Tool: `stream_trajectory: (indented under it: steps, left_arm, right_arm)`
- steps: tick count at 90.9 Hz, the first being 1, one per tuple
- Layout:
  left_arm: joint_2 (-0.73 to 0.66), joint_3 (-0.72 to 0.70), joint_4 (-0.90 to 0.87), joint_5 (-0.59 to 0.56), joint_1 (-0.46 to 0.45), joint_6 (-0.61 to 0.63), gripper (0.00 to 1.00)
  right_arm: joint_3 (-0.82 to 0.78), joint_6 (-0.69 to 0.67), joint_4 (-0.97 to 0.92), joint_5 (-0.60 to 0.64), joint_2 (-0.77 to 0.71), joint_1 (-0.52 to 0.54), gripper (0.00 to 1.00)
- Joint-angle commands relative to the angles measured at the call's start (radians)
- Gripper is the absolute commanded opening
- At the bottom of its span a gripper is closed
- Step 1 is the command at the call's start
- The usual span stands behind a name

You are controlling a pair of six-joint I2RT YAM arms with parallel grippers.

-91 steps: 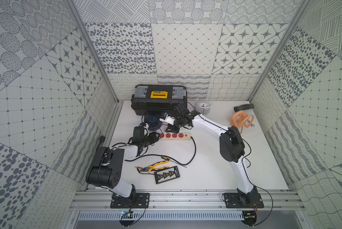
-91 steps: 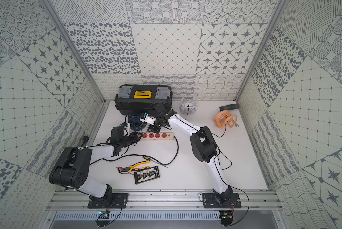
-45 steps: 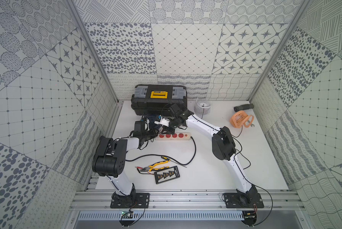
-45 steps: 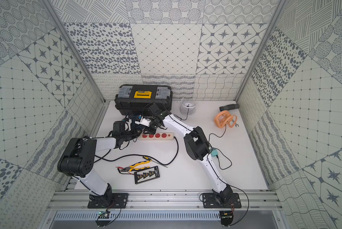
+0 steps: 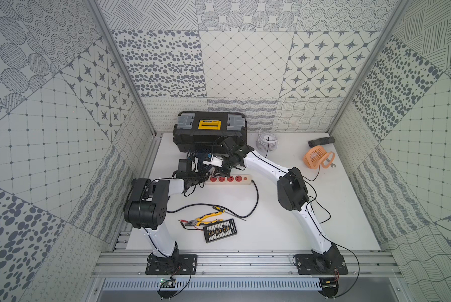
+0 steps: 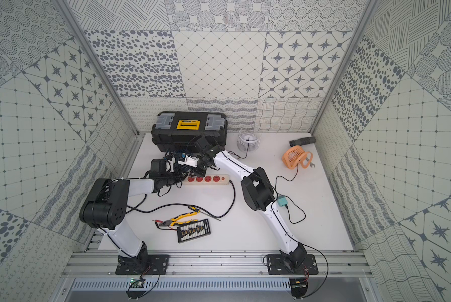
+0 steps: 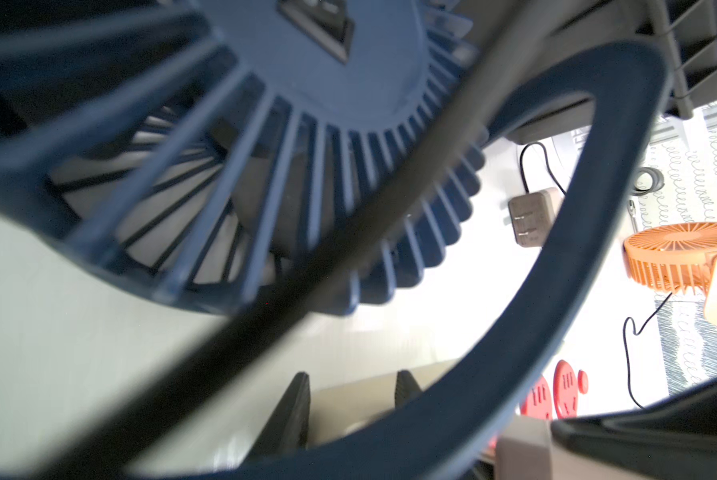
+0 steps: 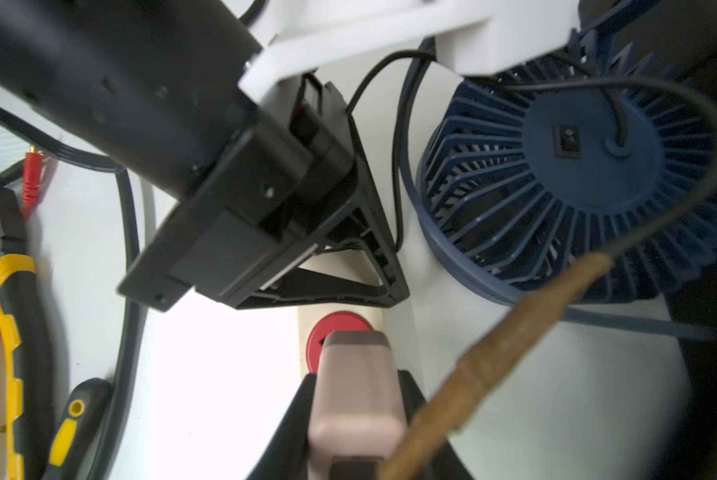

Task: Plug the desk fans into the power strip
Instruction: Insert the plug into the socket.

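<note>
Power strip (image 5: 229,180): cream-beige bar, four round red sockets in row.

The white tabletop (image 5: 284,235) carries the power strip (image 5: 228,179) directly under the right claw (image 8: 356,378). One end of the strip lies between the fingers of the left claw (image 7: 348,390). The blue desk fan (image 5: 202,157) sits just beyond both claws, with the black toolbox (image 5: 208,130) behind it. Well out to the right claw's outer side sit a white round fan (image 5: 267,140), an orange fan (image 5: 314,157), a wrench (image 5: 330,162) and a black tube (image 5: 321,142). Nearer the robot's base than either claw lie yellow pliers (image 5: 206,219), a screwdriver (image 5: 219,208), a black connector board (image 5: 220,230) and the strip's black cord (image 5: 255,198).
</note>
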Motion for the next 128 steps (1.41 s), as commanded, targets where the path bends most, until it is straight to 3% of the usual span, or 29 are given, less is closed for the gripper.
stream_trajectory:
  steps: [1, 44, 93, 128]
  left_arm:
    - [0.008, 0.018, -0.039, 0.042, 0.008, 0.032, 0.35]
    - [0.05, 0.068, -0.089, 0.121, 0.007, 0.057, 0.28]
    - [0.089, 0.035, 0.062, 0.393, -0.045, 0.002, 0.22]
    - [0.015, -0.04, 0.036, 0.23, -0.034, -0.026, 0.22]
  right_arm:
    - [0.049, -0.031, -0.01, 0.007, 0.035, 0.002, 0.07]
    - [0.127, -0.122, -0.187, 0.03, 0.098, 0.007, 0.07]
    - [0.143, -0.193, -0.423, 0.278, 0.093, 0.048, 0.05]
    - [0.277, -0.279, -0.423, 0.374, 0.21, 0.051, 0.03]
